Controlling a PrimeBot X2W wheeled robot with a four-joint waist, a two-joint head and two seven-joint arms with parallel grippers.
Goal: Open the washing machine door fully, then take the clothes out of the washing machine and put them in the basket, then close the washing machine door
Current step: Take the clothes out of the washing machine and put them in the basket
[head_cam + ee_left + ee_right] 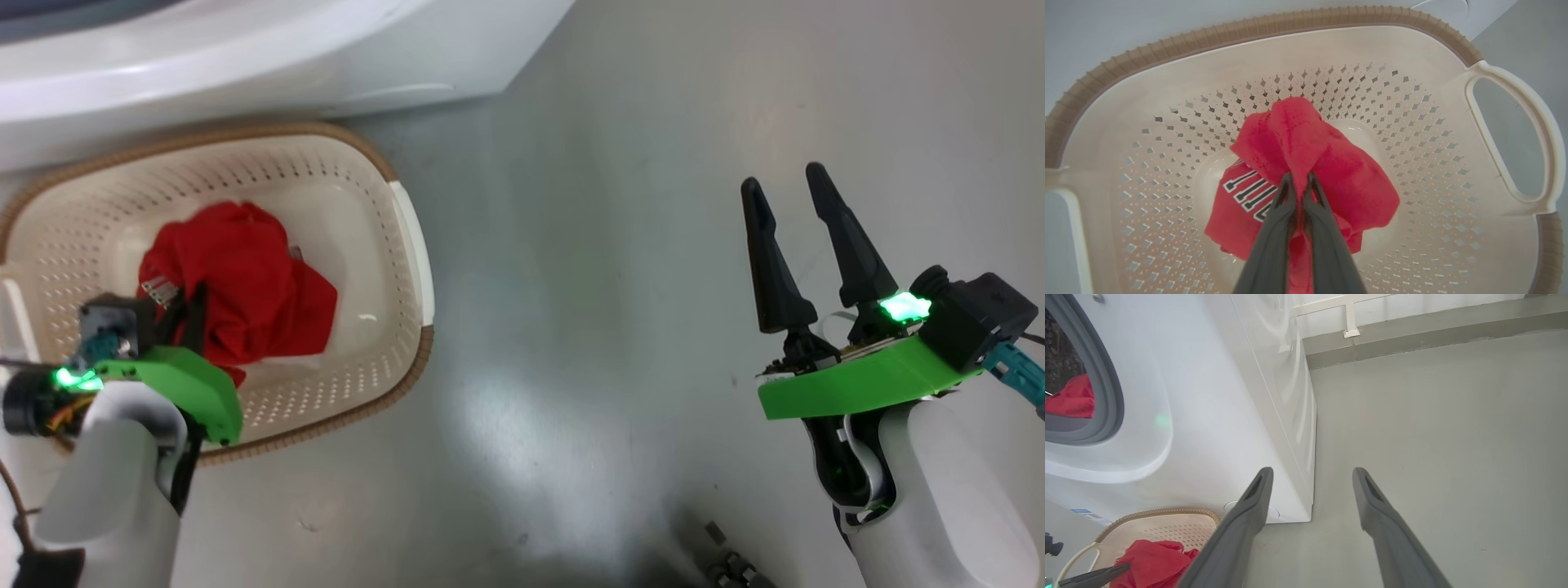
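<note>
Down in the basket (pixel 1167 102), the red garment (pixel 1331 163) lies crumpled on the cream floor of the tub, its white lettering (pixel 1245 192) turned up on one side. A raised fold of the cloth is pinched between the fingers (pixel 1274 245) of the left gripper (pixel 1298 177), which are drawn narrow around it, with fabric bulging above their tips. The basket has perforated walls, a brown woven-look rim and a pale side handle (pixel 1511 134). It stands on the grey floor (pixel 612 245), just in front of the white washing machine (pixel 1216 416). Through the machine's round opening, ringed by a grey rubber seal (pixel 1110 396), more red fabric (pixel 1071 396) shows inside the drum. Well apart from the basket, the right gripper (pixel 782 175) hangs over bare floor beside the machine's corner, its fingers spread wide and holding nothing.
</note>
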